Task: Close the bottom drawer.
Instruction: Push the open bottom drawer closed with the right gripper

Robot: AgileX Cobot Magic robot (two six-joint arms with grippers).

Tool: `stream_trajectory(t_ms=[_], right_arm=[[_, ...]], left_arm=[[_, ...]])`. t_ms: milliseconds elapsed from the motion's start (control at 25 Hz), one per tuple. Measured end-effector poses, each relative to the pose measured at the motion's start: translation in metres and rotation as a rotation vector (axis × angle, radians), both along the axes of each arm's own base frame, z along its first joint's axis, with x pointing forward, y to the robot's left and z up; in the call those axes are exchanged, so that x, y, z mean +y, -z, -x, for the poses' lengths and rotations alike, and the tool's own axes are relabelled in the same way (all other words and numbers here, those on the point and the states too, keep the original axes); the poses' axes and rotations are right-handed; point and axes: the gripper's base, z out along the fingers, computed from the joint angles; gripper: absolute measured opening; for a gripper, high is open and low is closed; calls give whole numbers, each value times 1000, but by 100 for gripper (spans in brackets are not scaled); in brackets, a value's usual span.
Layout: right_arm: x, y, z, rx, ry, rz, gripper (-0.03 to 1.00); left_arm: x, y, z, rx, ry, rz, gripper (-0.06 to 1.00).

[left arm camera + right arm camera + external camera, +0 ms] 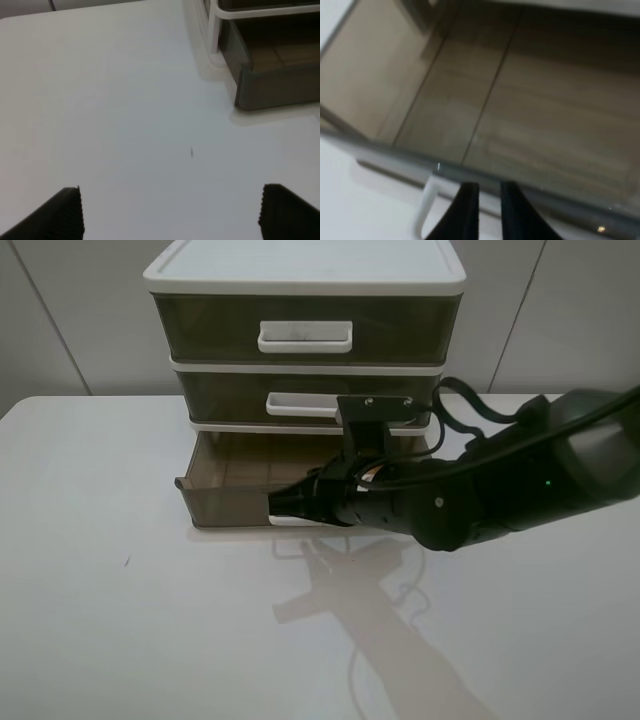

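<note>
The bottom drawer (225,502) is smoky olive-brown plastic and stands pulled out from the unit, empty inside. Its corner shows in the left wrist view (275,85) and its floor in the right wrist view (520,100). My right gripper (278,504) is at the middle of the drawer's front, at the small white handle (422,210). Its two dark fingers are almost together (490,210), against the front rim. My left gripper (175,215) is open and empty over bare table, left of the drawer; it does not show in the exterior view.
The white-framed unit stands at the back of the white table (120,620). Its tallest top drawer (200,330) and middle drawer (220,395) are pushed in. The right arm and its cable (470,405) cross in front of the unit's right side.
</note>
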Motion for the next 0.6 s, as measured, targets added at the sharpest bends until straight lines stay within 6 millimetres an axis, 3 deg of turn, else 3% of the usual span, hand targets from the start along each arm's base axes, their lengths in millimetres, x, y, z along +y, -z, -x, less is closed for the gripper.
stream_trajectory(t_ms=[600], right_arm=[[10, 16, 1, -75, 14, -9, 2]], left_arm=[[0, 0, 0, 0, 0, 0, 72]])
